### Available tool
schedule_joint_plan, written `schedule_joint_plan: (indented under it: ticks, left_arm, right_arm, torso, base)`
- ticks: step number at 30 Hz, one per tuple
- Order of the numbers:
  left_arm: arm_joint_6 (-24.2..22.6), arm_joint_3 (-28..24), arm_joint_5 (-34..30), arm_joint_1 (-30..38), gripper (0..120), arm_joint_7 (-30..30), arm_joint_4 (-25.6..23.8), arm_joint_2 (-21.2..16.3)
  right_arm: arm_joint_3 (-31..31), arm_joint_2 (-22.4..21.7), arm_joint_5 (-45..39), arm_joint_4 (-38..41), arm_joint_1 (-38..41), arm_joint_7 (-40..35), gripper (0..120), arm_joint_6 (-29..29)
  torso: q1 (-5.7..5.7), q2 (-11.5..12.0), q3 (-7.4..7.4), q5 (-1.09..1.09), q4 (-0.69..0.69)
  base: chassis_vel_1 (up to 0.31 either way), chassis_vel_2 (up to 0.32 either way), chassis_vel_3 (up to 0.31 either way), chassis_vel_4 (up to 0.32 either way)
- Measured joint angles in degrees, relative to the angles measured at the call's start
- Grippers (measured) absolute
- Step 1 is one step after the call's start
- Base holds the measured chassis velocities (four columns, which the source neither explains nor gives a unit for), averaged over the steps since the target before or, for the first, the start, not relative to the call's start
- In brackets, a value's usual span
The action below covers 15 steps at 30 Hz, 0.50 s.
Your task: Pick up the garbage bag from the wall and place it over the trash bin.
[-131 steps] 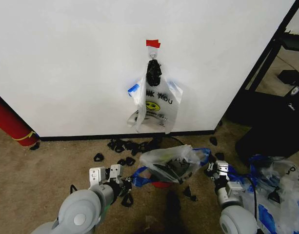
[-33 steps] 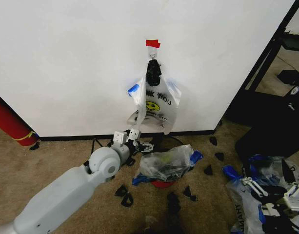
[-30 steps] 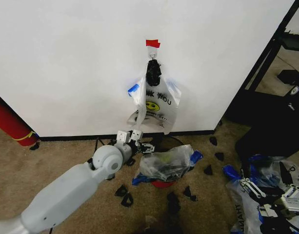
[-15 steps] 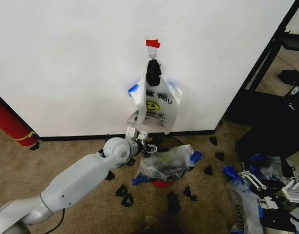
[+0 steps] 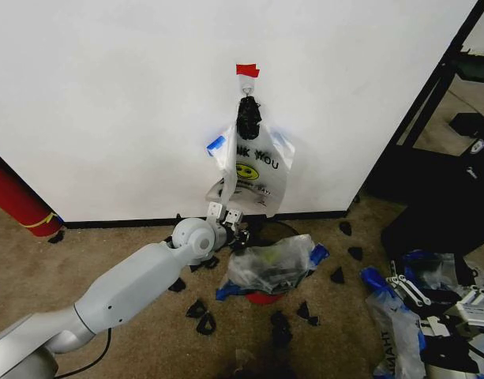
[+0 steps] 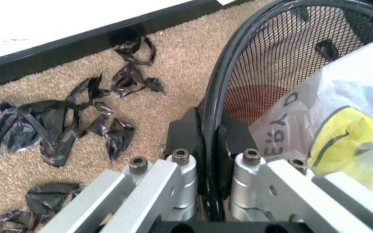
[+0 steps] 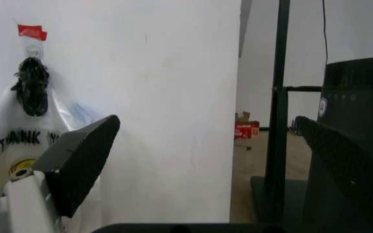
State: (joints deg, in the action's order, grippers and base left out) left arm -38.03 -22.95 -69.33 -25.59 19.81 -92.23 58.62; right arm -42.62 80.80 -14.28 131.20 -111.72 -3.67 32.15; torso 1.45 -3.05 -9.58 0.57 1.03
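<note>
The left gripper [image 5: 240,234] reaches low toward the wall [image 5: 107,103], its fingers [image 6: 183,131] closed narrowly on the black rim of the bin [image 6: 220,92], beside black scraps [image 6: 57,126] on the carpet. The bag [image 5: 252,170] hangs on the wall's hook just above. Far right, the right gripper [image 5: 439,294] is raised high with jaws spread wide.

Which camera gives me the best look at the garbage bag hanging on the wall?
The head view: the garbage bag hangs whole from the hook on the wall, lettering and smiley face visible. The right wrist view shows its upper part, partly behind the right gripper's finger. The left wrist view faces the trash bin instead.
</note>
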Motion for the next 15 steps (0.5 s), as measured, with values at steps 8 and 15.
schedule_joint_plan:
  ticks: [8, 15]
  left_arm:
    - [0.6, 4.4, -4.5, -5.0, 3, 8.0, -6.7, -1.5]
    - [2.4, 16.3, -12.9, -12.8, 3, 22.6, -15.8, -2.7]
  right_arm:
    - [0.1, -0.5, 0.2, -0.1, 0.7, -0.4, 100, -0.9]
    - [0.6, -1.3, 0.5, -0.8, 1.9, -1.6, 100, -2.4]
  torso:
    - [0.0, 0.0, 0.0, 0.01, 0.02]
    - [-0.01, 0.0, 0.0, 0.0, 0.01]
  base:
    - [0.0, 0.0, 0.0, 0.0]
    - [0.0, 0.0, 0.0, 0.0]
